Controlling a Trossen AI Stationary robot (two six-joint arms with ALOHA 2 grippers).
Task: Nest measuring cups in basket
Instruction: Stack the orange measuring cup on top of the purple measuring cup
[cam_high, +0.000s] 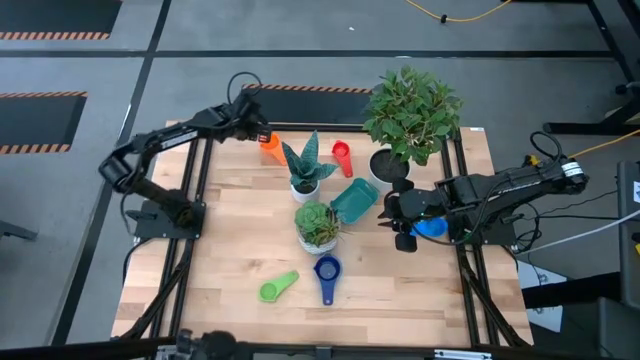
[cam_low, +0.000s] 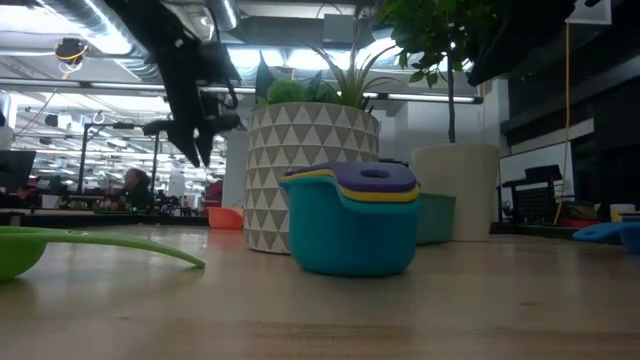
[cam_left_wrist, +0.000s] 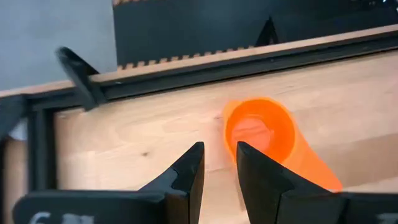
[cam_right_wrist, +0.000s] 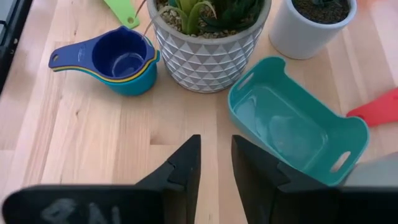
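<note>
orange cup (cam_left_wrist: 260, 134), left end effector (cam_left_wrist: 219, 165) nearly closed, empty

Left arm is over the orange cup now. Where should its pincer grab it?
Grip the orange cup by its bowl wall, coming down from above. It sits mouth up, so one finger could drop inside, one outside. The left pincer hangs beside it, fingers narrowly apart.

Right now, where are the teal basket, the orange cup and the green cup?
teal basket (cam_right_wrist: 292, 127), right wrist view, inner floor.
orange cup (cam_left_wrist: 258, 134), left wrist view, bowl inside.
green cup (cam_high: 272, 291), high view, bowl.
</note>
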